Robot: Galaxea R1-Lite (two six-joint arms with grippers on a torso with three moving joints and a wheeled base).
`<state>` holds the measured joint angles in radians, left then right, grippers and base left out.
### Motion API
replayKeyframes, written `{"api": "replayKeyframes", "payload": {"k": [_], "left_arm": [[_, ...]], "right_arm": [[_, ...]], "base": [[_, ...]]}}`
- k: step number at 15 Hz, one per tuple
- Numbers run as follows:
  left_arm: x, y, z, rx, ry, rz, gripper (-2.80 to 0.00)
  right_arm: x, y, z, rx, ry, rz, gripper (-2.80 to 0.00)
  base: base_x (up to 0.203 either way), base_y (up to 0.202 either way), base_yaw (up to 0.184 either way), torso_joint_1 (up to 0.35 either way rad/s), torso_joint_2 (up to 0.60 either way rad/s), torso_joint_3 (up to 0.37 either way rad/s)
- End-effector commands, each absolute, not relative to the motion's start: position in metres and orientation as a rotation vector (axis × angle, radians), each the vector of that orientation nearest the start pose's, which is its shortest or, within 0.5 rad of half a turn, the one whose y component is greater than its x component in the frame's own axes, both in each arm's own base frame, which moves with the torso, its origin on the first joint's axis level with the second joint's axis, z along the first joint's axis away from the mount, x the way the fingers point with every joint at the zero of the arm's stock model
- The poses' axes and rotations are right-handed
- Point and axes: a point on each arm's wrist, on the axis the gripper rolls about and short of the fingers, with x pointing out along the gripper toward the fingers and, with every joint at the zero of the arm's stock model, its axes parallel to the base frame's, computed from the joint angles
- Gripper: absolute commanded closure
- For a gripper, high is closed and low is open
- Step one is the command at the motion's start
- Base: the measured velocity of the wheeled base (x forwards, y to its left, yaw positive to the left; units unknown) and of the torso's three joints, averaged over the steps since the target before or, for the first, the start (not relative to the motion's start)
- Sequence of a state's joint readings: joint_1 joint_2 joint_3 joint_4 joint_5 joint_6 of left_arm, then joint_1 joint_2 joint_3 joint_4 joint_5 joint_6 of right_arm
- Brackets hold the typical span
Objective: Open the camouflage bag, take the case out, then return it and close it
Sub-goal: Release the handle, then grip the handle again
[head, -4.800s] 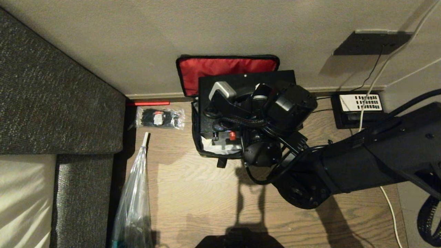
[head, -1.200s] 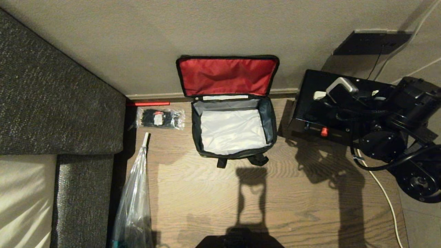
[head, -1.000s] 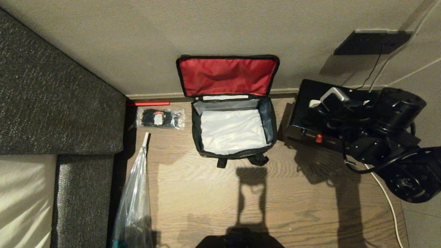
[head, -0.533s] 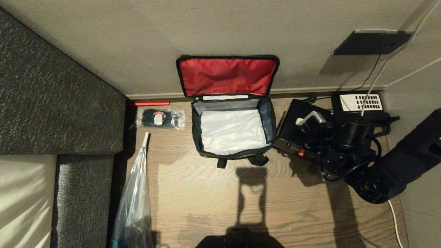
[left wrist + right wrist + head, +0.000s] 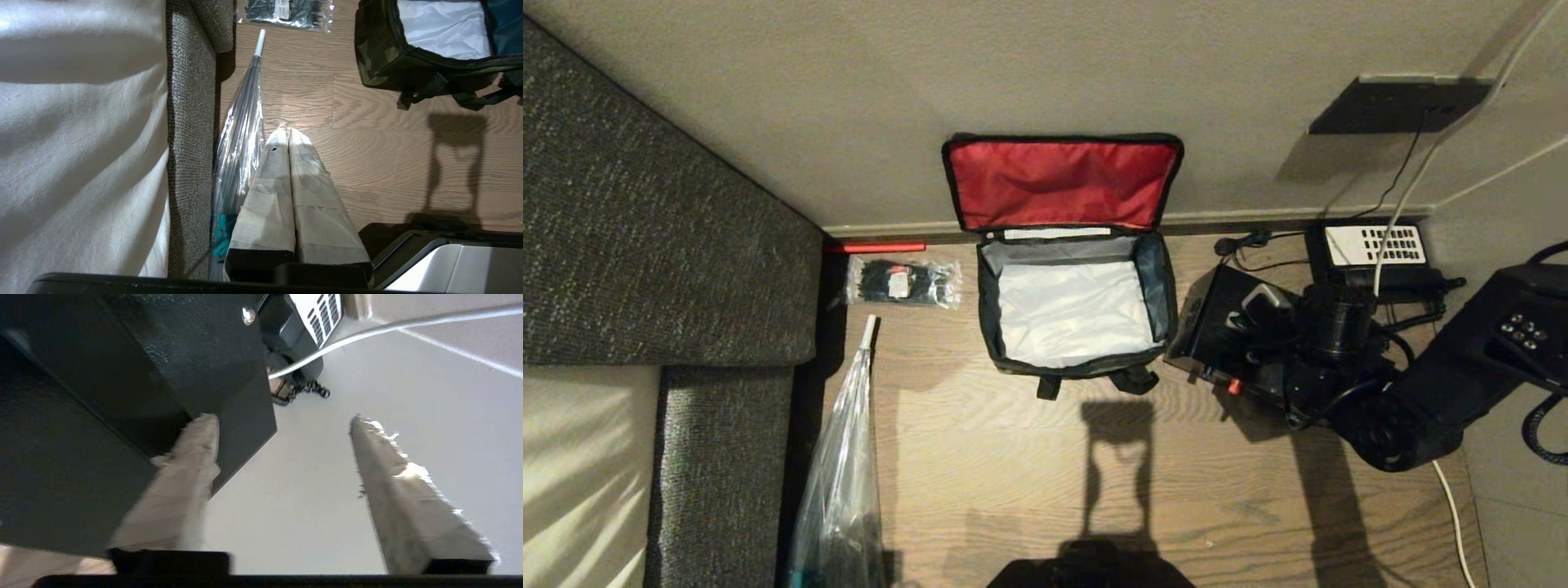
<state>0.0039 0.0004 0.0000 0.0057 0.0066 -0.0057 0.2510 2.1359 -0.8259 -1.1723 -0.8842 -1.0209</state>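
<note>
On the wood floor (image 5: 1029, 457), against the wall's skirting: one camouflage bag (image 5: 1076, 304), standing open. Lid flap thrown back against the wall, red lining outward. Interior shows crumpled light grey lining only; nothing inside. Black straps trail from the near side.

Just beside the bag, toward the right-hand corner: one case (image 5: 1227, 330), black, out of the bag and resting on the floor at a tilt. A small red latch shows on its near edge. Handle is hidden behind the arm.

Right gripper (image 5: 282, 428): over the case, fingers (image 5: 184, 473) spread apart and holding nothing. One finger lies against the case's black side (image 5: 122, 396); the other stands clear before the pale wall.

Left gripper (image 5: 288, 134): parked high by the sofa's edge, paper-wrapped fingers pressed together on nothing.

Other items on the floor:
- black telephone (image 5: 1376, 249) with white keypad, at the skirting behind the case, a white cable (image 5: 1392, 220) crossing it;
- packet of black cable ties (image 5: 903, 282), between sofa and bag;
- clear folded umbrella (image 5: 837, 490), long, along the sofa's edge.

Seen only in the left wrist view: the bag's camouflage outer wall (image 5: 380, 49), and something teal low in the clear umbrella.
Seen only in the right wrist view: a rivet (image 5: 248, 315) on the case.
Seen only in the head view: the red lid lining and the latch.
</note>
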Motion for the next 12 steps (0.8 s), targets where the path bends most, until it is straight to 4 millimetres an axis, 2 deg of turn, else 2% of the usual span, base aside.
{"api": "replayKeyframes", "payload": {"k": [1,2,3,6,8,12], "left_arm": [[-0.023,0.0,0.074,-0.006,0.008,0.012,0.0],[-0.023,0.0,0.074,-0.006,0.008,0.011,0.0],[-0.023,0.0,0.074,-0.006,0.008,0.012,0.0],[-0.023,0.0,0.074,-0.006,0.008,0.011,0.0],[-0.023,0.0,0.074,-0.006,0.008,0.011,0.0],[-0.023,0.0,0.074,-0.006,0.008,0.011,0.0]], "right_arm": [[0.351,0.071,0.109,-1.057,0.425,-0.516,-2.8],[0.342,0.069,0.121,-1.05,0.415,-0.51,-2.8],[0.331,0.067,0.134,-1.044,0.403,-0.501,0.0],[0.291,0.057,0.177,-1.015,0.372,-0.49,0.0],[0.257,0.049,0.197,-0.992,0.358,-0.492,0.0],[0.179,0.029,0.211,-0.939,0.355,-0.48,0.0]], "base": [[0.0,0.0,0.0,0.0,0.0,0.0],[0.0,0.0,0.0,0.0,0.0,0.0],[0.0,0.0,0.0,0.0,0.0,0.0],[0.0,0.0,0.0,0.0,0.0,0.0],[0.0,0.0,0.0,0.0,0.0,0.0],[0.0,0.0,0.0,0.0,0.0,0.0]]}}
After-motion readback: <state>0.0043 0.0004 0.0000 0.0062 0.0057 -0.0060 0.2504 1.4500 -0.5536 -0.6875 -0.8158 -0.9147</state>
